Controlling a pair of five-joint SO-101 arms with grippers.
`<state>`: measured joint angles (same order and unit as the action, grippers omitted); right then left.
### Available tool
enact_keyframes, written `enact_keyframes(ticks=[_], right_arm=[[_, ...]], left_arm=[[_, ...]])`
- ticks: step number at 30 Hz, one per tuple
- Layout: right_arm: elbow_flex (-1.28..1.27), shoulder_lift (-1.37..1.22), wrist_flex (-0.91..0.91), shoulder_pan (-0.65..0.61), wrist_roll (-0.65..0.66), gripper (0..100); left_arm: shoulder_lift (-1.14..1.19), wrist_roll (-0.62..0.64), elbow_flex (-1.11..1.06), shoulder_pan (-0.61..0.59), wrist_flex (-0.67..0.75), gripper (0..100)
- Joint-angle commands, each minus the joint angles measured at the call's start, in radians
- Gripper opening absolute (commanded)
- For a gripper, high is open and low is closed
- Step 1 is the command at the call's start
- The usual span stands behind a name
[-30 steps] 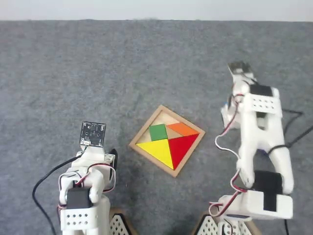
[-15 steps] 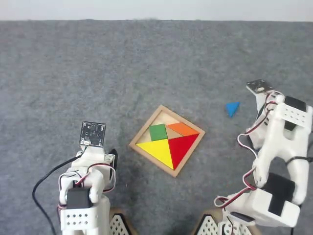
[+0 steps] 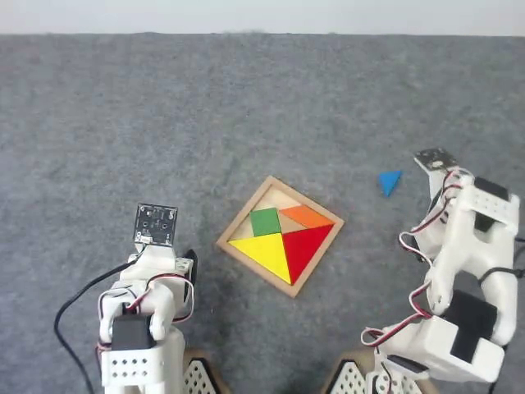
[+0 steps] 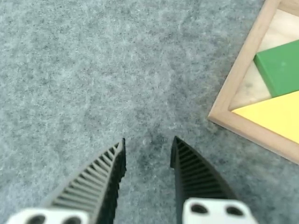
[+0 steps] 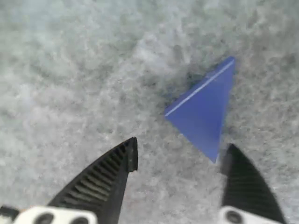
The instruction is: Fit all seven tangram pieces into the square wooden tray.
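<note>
Right gripper (image 5: pixel 181 144) released, blue triangle (image 5: pixel 205 112) just ahead between jaws, tip seemingly near one finger. Off-centre squeeze could flick piece away. Left gripper (image 4: pixel 148 140) released, empty.

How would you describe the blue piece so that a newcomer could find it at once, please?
Start at the square wooden tray in the middle of the grey table, then look towards the right arm. Flat on the table there, just ahead of the open right pincer, lies a small blue triangle, alone outside the tray while the other coloured pieces sit in it.
</note>
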<state>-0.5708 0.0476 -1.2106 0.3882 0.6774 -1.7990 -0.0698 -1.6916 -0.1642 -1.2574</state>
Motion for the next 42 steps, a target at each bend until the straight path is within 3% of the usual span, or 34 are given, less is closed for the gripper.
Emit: enact_keyframes(ticks=[1, 21, 27, 42], right_arm=[[-0.021, 0.056, 0.090, 0.013, -0.043, 34.7], [-0.130, 0.053, 0.217, 0.018, -0.104, 32.8], [-0.127, 0.053, 0.268, 0.015, -0.249, 32.8], [-0.075, -0.048, 0.317, 0.016, -0.247, 32.8]], left_arm=[[-0.028, -0.006, 0.008, 0.002, -0.009, 15], [-0.028, -0.006, 0.008, 0.002, -0.009, 15], [-0.028, -0.006, 0.008, 0.002, -0.009, 15], [-0.028, -0.006, 0.008, 0.002, -0.009, 15]])
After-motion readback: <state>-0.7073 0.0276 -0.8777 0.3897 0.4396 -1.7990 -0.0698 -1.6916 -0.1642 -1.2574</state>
